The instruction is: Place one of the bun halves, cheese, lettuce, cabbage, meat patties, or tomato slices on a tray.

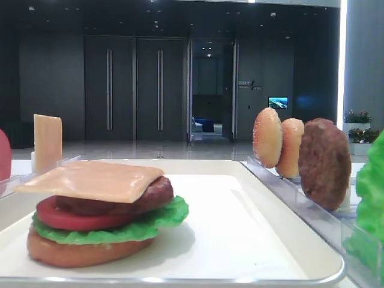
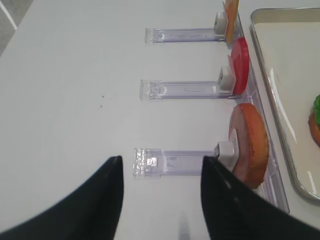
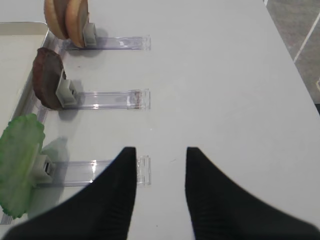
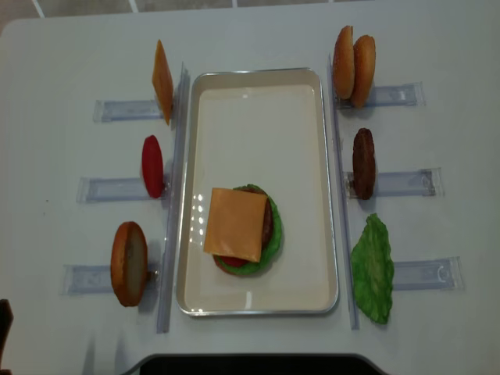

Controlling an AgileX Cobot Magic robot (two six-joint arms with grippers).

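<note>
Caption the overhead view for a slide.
Large white rectangular tray holding a stacked burger topped with a pale orange square cheese slice, flanked by clear plastic racks of spare ingredients.

low front: close on tray (image 1: 282, 240) | realsense: overhead, same tray | wrists: probably down

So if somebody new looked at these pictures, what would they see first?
Probably the half-built burger on the white tray: a square cheese slice tops a stack of patty, tomato, lettuce and bun, near the tray's front end. Next, the spare pieces standing upright in clear racks either side, like the two bun halves at the far right and the red tomato slice on the left.
</note>
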